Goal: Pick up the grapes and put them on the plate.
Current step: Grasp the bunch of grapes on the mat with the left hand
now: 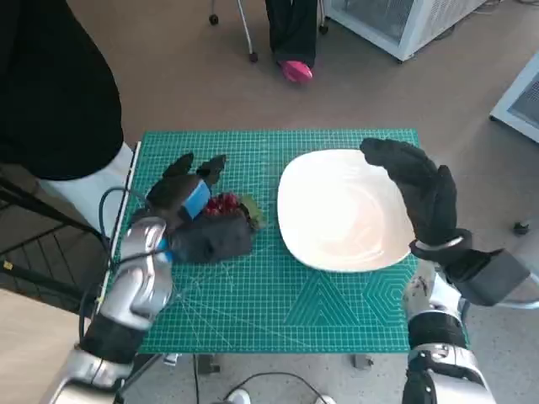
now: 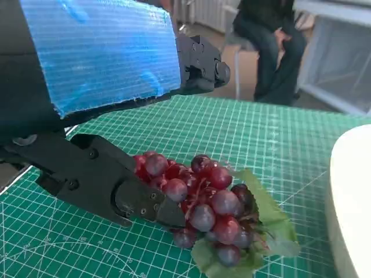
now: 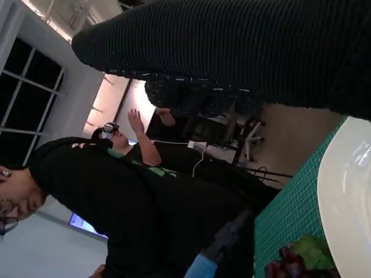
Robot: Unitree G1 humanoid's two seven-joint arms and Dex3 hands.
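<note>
A bunch of dark red grapes (image 1: 226,204) with green leaves lies on the green cutting mat, left of the white plate (image 1: 337,210). My left hand (image 1: 189,210) sits over the bunch's left side. In the left wrist view one black finger (image 2: 116,188) touches the grapes (image 2: 203,200) low down, while the other fingers (image 2: 200,63) stand well above them, apart. My gloved right hand (image 1: 421,189) hovers over the plate's right edge with its fingers stretched out, holding nothing. The right wrist view shows the plate (image 3: 348,197) and the grapes (image 3: 290,267) beyond it.
The green mat (image 1: 278,311) covers the small table. A person in black stands at the table's left (image 1: 50,84); another person's legs and a pink shoe (image 1: 295,69) are beyond the far edge. White cabinets (image 1: 396,21) stand at the back right.
</note>
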